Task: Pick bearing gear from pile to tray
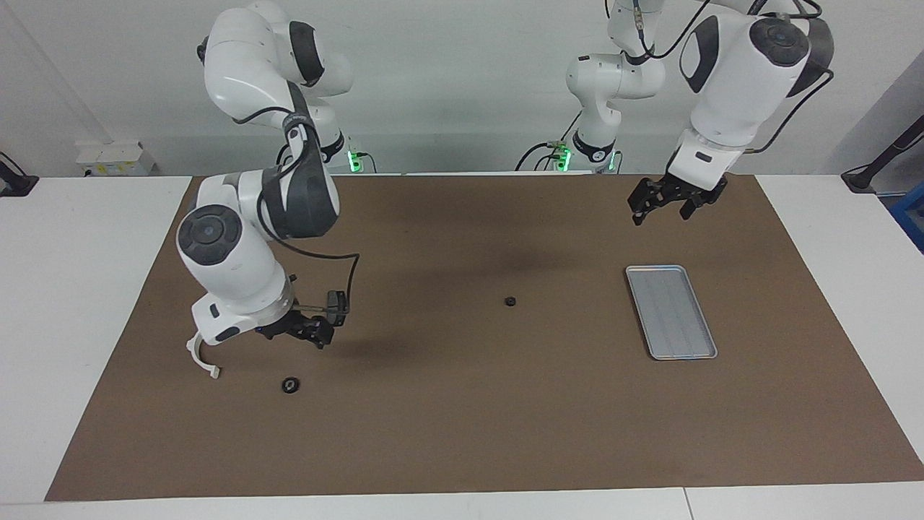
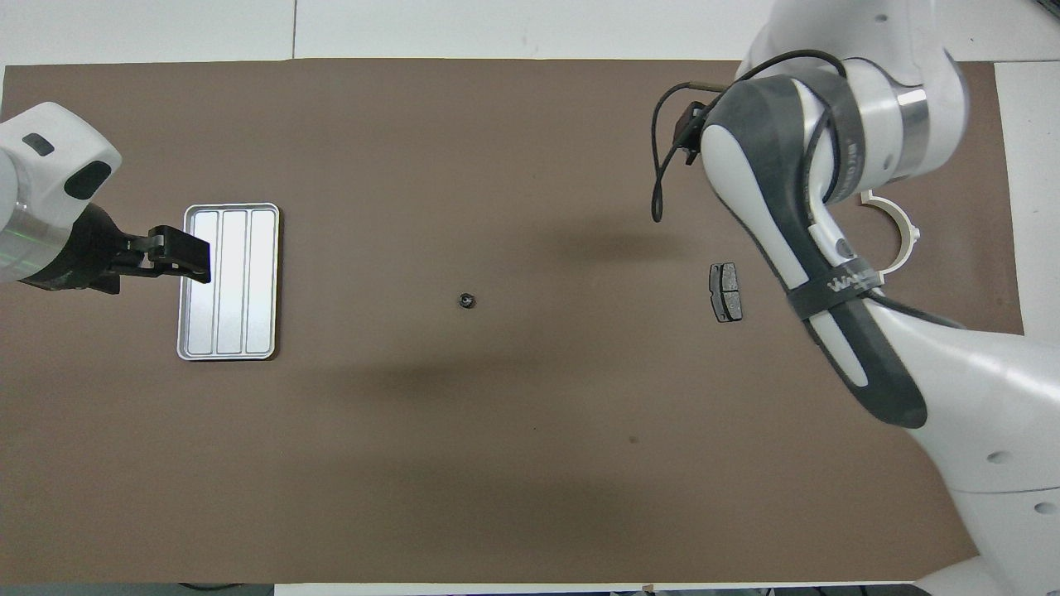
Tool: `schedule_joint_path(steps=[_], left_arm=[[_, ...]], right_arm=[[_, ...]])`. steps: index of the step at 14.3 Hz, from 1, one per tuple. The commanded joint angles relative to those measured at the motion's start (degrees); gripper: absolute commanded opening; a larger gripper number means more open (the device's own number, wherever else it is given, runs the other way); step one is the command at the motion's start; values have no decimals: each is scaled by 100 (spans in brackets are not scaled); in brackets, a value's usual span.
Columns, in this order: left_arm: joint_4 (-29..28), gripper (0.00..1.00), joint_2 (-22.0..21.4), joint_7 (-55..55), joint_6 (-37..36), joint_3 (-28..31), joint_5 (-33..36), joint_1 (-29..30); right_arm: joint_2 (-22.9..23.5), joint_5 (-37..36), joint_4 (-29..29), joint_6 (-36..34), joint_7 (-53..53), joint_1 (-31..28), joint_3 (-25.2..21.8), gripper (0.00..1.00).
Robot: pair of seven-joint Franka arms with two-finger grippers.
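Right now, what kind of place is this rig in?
Probably a robotics lab bench: two arms at a white table with a brown mat, loose brake pad, small tray, plain wall.

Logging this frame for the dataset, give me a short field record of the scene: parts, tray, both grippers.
tray: silver tray, empty, toward the left arm's end of the mat
gear on mat: small black round piece alone mid-mat, not in the tray
pile gear: second black round piece near the white arc bracket
brake pad: one visible; the other hidden by the arm
right gripper: jaws open, empty, over the pile
left gripper: jaws open, empty, moving near the tray
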Motion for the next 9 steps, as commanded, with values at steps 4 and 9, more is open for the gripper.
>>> schedule_joint_path(steps=[4,9], left_arm=[[-370,100,989,-2028,1529,72,-104,-1297],[-141,100,2186,-3038,2100,80,405,-2000]], right_arm=[[121,-461,-955,1363,-356,-227,84,100],[297,-470,-1123,1839,-277,-201,75,100]])
